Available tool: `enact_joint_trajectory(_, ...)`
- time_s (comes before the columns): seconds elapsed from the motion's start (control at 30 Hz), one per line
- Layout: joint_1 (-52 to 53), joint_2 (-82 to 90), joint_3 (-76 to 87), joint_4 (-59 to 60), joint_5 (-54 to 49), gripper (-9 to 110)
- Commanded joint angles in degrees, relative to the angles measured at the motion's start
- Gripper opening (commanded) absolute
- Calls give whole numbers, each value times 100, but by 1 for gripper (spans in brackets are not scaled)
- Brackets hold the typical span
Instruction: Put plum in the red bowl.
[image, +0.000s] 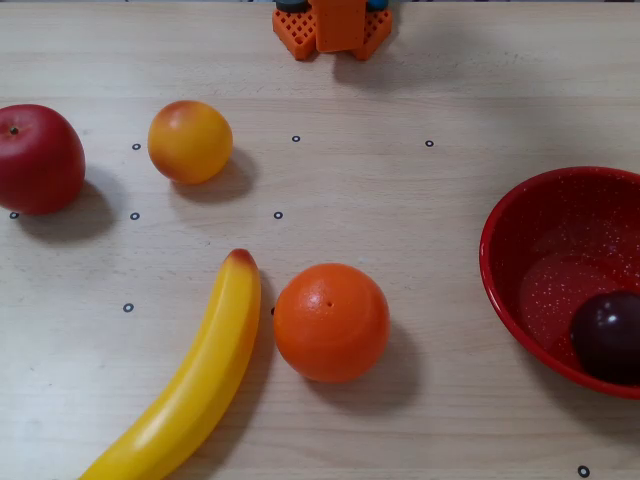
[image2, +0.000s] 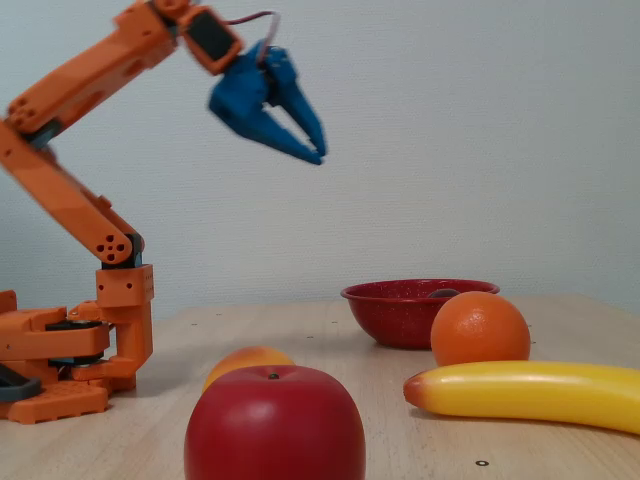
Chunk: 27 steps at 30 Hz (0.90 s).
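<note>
The plum (image: 607, 335), small and dark purple, lies inside the red bowl (image: 556, 205) at the right edge of the overhead view. In the fixed view the red bowl (image2: 398, 318) stands behind the orange, and only a dark sliver shows above its rim. My blue gripper (image2: 316, 155) is high in the air, well left of the bowl, tips together and holding nothing. It is outside the overhead view, where only the arm's orange base (image: 335, 25) shows at the top edge.
A red apple (image: 38, 158) and a yellow-orange round fruit (image: 190, 141) sit at the left. An orange (image: 331, 322) and a banana (image: 190, 375) lie in the middle front. In the fixed view the apple (image2: 272, 425) is nearest the camera.
</note>
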Motion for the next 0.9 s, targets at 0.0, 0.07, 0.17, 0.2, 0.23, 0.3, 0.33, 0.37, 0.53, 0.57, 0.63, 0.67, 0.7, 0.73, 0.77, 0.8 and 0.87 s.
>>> enact_joint_trajectory(0.0, 352, 993, 387, 88, 97, 0)
enact_joint_trajectory(0.07, 501, 1617, 905, 220, 70, 0)
enact_joint_trajectory(0.17, 633, 2452, 1608, 510, 70, 0)
enact_joint_trajectory(0.2, 659, 2725, 1854, 554, 70, 0)
enact_joint_trajectory(0.23, 668, 2997, 2136, 554, 70, 0)
enact_joint_trajectory(0.3, 615, 3463, 2707, 431, 158, 0)
enact_joint_trajectory(0.33, 554, 3647, 3006, 308, 264, 0)
enact_joint_trajectory(0.37, 510, 3841, 3349, 105, 396, 0)
enact_joint_trajectory(0.53, 448, 4685, 5159, -1310, 932, 0)
enact_joint_trajectory(0.57, 492, 4843, 5484, -1512, 984, 0)
enact_joint_trajectory(0.63, 536, 5106, 6047, -1758, 1107, 0)
enact_joint_trajectory(0.67, 562, 5212, 6275, -1793, 1204, 0)
enact_joint_trajectory(0.7, 571, 5238, 6451, -1819, 1336, 0)
enact_joint_trajectory(0.73, 571, 5238, 6618, -1846, 1459, 0)
enact_joint_trajectory(0.77, 571, 5238, 6768, -1881, 1600, 0)
enact_joint_trajectory(0.8, 571, 5238, 6917, -1969, 1749, 0)
enact_joint_trajectory(0.87, 571, 5238, 7269, -2259, 1995, 0)
